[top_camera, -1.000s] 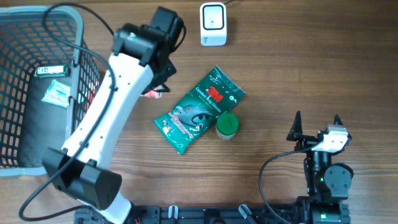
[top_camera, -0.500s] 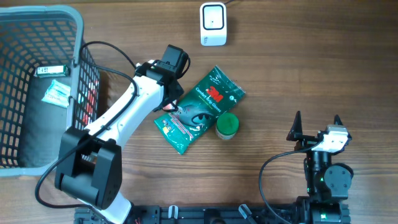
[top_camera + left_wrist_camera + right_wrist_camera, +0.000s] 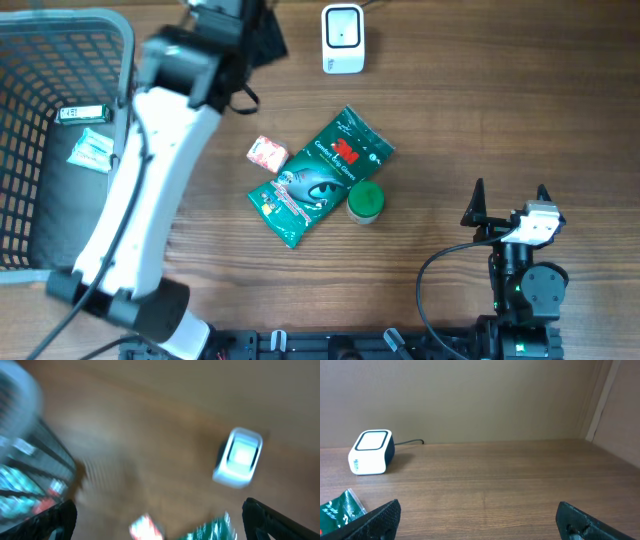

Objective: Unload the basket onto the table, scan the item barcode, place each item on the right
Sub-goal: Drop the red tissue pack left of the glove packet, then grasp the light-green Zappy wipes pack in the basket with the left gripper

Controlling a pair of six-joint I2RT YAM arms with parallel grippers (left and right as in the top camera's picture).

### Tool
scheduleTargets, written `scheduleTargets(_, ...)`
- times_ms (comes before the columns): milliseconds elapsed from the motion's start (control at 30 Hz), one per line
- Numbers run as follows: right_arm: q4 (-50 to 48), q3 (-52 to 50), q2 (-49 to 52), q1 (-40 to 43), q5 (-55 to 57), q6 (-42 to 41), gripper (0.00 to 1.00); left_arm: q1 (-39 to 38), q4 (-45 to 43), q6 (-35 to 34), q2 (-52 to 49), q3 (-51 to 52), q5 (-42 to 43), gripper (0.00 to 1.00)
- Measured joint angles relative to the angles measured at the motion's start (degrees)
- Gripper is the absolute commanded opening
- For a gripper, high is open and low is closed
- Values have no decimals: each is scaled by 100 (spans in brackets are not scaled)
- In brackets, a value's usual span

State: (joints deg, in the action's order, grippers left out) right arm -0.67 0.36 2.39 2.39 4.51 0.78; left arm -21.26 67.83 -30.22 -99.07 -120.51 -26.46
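Left fingers are standing spread wide with nothing between them, hanging high near the scanner, though the wrist view is blurring badly. Right fingers are also standing released and empty, parked at the near right of the counter. The pink packet, which I am judging to be the item in hand, is lying flat on the wood-grain counter just beside the green pouch, well apart from the scanner, so no barcode is facing its window

Trouble is likely lying in the regrasp. The packet is looking small, thin and squarish, offering little edge, so closing fingers could be skating off it or shoving it into the pouch. That pouch is looking glossy and crinkled, and could be getting pinched along with it. The green-lidded jar, sitting against the pouch, is round and could be rolling if nudged. The scanner is a rounded white block on a cable; a bump could be turning its window aside
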Motion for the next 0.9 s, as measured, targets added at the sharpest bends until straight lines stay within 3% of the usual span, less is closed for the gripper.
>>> scheduleTargets(200, 0, 0, 0, 0, 0, 0, 100, 892, 584, -61, 737, -442, -1370, 100)
scheduleTargets(300, 0, 0, 0, 0, 0, 0, 100, 1731, 1368, -737, 654, -439, -1471, 100)
scheduleTargets(433, 0, 0, 0, 0, 0, 0, 99, 3263, 1609, -1486, 310, -437, -459, 100)
scheduleTargets(567, 0, 0, 0, 0, 0, 0, 100, 4295, 1838, -1665, -229, -426, 841, 100)
scheduleTargets(767, 0, 0, 0, 0, 0, 0, 100, 4704, 1869, -1635, -1307, 291, 1589, 100)
scheduleTargets(900, 0, 0, 0, 0, 0, 0, 100, 4704, 1255, -1591, -1668, 1054, 1700, 99)
